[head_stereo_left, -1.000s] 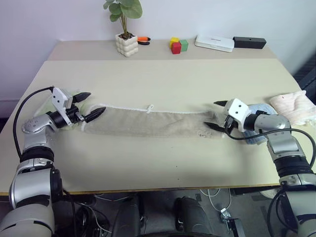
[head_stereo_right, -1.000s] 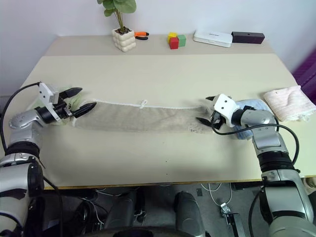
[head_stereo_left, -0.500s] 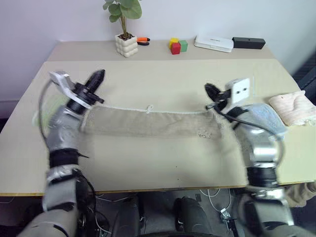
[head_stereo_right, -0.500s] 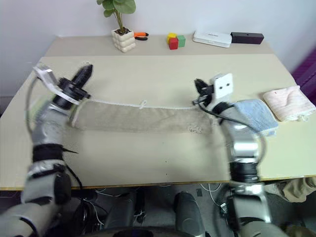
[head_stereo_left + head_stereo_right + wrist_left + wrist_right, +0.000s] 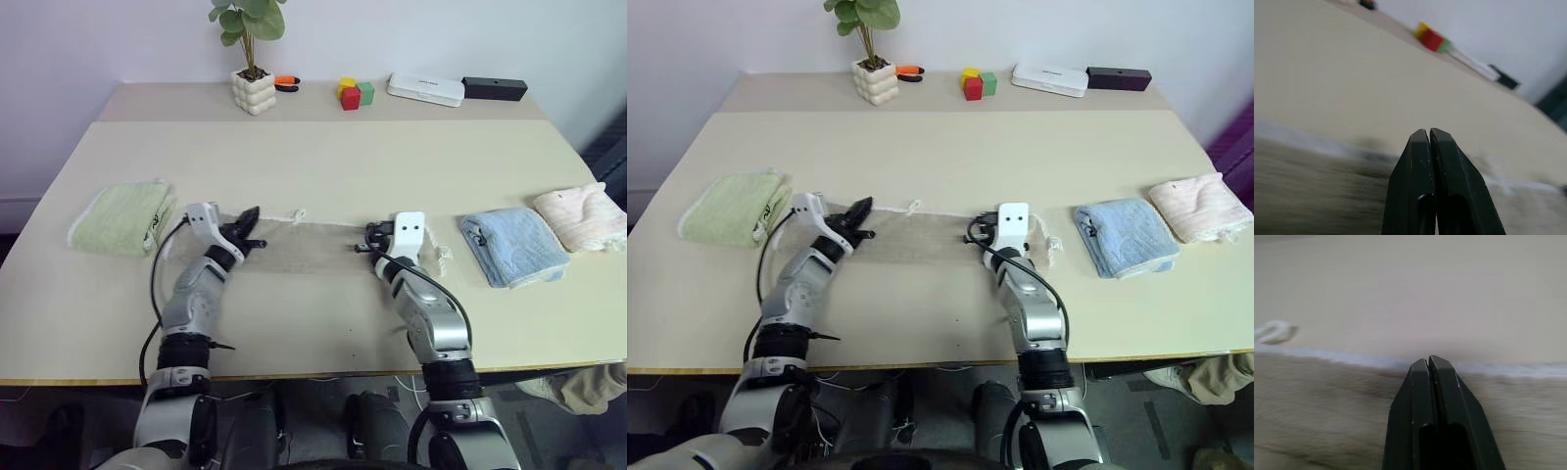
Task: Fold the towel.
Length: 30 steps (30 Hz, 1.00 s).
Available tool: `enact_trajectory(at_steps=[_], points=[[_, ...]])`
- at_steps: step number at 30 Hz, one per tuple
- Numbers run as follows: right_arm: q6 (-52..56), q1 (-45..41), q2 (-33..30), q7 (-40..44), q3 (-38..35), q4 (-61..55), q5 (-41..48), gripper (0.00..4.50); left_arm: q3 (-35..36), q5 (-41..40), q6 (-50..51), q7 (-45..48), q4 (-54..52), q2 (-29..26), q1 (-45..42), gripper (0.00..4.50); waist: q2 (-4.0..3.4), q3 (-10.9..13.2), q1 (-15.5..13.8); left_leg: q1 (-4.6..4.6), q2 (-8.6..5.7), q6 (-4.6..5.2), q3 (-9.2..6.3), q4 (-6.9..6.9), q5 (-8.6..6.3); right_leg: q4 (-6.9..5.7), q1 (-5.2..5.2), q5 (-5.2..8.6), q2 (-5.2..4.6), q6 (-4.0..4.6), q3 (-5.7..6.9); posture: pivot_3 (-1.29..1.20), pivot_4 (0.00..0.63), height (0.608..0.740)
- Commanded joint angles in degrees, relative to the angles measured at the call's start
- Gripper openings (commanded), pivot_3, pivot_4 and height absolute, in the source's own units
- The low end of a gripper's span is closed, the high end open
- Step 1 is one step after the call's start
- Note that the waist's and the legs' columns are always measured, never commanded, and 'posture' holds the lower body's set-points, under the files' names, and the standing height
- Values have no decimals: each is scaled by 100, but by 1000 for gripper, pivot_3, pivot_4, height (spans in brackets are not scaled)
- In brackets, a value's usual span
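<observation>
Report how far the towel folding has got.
Done: the towel lies as a long, narrow strip, so a lengthwise fold looks made. In hand: the left pincer and right pincer are shut above it, apparently holding nothing. Left: folding the strip end to end.

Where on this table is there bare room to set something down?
Free: the wide table middle between the towel and the back row, plus the front edge strip. Crowded: the back row from plant pot to black box, and the side towels.
</observation>
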<state>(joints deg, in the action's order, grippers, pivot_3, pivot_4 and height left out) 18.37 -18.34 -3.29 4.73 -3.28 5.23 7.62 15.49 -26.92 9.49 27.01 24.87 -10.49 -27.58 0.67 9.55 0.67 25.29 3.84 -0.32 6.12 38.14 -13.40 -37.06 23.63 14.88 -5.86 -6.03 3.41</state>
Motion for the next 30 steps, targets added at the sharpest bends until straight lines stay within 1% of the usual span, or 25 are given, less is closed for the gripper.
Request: enact_trajectory(at_steps=[1,4,6,8,9,10,11,13,14,15,16,17,18,19,23,27,30], points=[[-143,248,-220,-232,-407,271,-71,0,215,144,-286,-81,131,-256,89,50,3,-8,-4,0,0,0,0,-1,0,3,-1,0,0,0,0,0,150,735],[-225,271,-431,-276,-624,264,-32,0,307,196,-369,-171,169,-404,183,50,9,-18,-22,-1,-1,1,-5,-1,-1,9,-9,0,0,0,1,0,150,735],[-236,295,-569,-66,-696,157,103,0,330,168,-312,-153,118,-444,288,50,8,-21,-18,-3,-2,2,-6,-1,-1,10,-14,0,-1,0,1,0,150,735],[-116,266,-643,98,-726,-23,270,538,384,-273,64,244,-73,-402,378,0,2,-27,3,-5,-1,2,-7,-2,-2,10,-14,0,-1,0,1,0,150,735],[-2,239,-617,204,-781,-219,494,918,259,-270,87,493,-208,-461,431,416,1,-28,8,-5,-1,2,-6,-4,-2,10,-13,0,-1,1,1,0,150,735],[91,224,-655,307,-766,-426,593,1387,133,-257,119,728,-346,-518,469,590,1,-28,5,-5,-1,2,-6,-6,-2,10,-12,0,-1,1,1,0,150,735],[209,239,-702,400,-774,-683,702,1821,27,-226,109,902,-509,-557,492,892,0,-27,6,-5,-1,2,-7,-8,-2,10,-10,1,0,1,1,0,150,735],[745,310,-707,563,-1015,-1335,1368,2811,-103,-287,101,1327,-844,-693,481,1896,-1,-25,-19,1,-1,2,-6,-8,-2,10,-5,1,-1,1,1,0,150,735],[1015,382,-730,621,-1142,-1633,1679,3415,-184,-271,60,1612,-965,-818,482,2482,0,-24,-23,5,-1,2,-6,-6,-2,10,-3,0,-1,1,1,0,150,735],[1351,499,-711,720,-1384,-2001,2319,3872,-229,-277,16,1865,-1080,-954,452,2953,0,-24,-22,7,-1,2,-7,-6,-2,10,-2,0,-1,1,2,0,150,735],[1651,622,-762,778,-1538,-2281,2724,4370,-207,-350,78,2020,-1129,-1065,395,3491,0,-24,-19,6,-1,2,-8,-6,-2,11,-2,1,-1,1,1,0,150,735],[1896,781,-836,819,-1685,-2535,3054,4500,-207,-457,157,2299,-1197,-1214,348,4003,0,-24,-18,6,0,2,-10,-8,-3,12,-2,1,-1,2,1,0,150,735],[2127,923,-883,824,-1836,-2751,3424,4500,-214,-558,262,2546,-1245,-1362,309,4471,0,-24,-15,6,1,2,-10,-9,-3,13,-2,1,-1,2,1,0,150,735],[2330,1053,-935,791,-1958,-2923,3746,4500,-222,-591,294,2741,-1240,-1502,265,4471,-1,-24,-5,6,1,3,-11,-11,-4,15,-2,1,-1,3,2,0,150,735],[2894,1808,-1101,414,-2361,-3524,4502,4500,-204,-932,583,3754,-1202,-2070,71,4471,-2,-24,-3,3,2,3,-10,-13,-5,16,-2,4,-2,8,1,0,150,735],[3120,2570,-827,-278,-2545,-3949,5263,4500,-232,-1108,684,4803,-965,-2494,-48,4471,-2,-24,0,5,2,4,-11,-16,-5,16,1,7,-2,14,1,0,150,735],[3075,2847,-612,-719,-2448,-4113,5494,4500,-376,-1115,785,5486,-911,-2741,-27,4471,-3,-23,9,4,3,4,-10,-16,-5,17,2,15,-2,27,0,0,150,735]])
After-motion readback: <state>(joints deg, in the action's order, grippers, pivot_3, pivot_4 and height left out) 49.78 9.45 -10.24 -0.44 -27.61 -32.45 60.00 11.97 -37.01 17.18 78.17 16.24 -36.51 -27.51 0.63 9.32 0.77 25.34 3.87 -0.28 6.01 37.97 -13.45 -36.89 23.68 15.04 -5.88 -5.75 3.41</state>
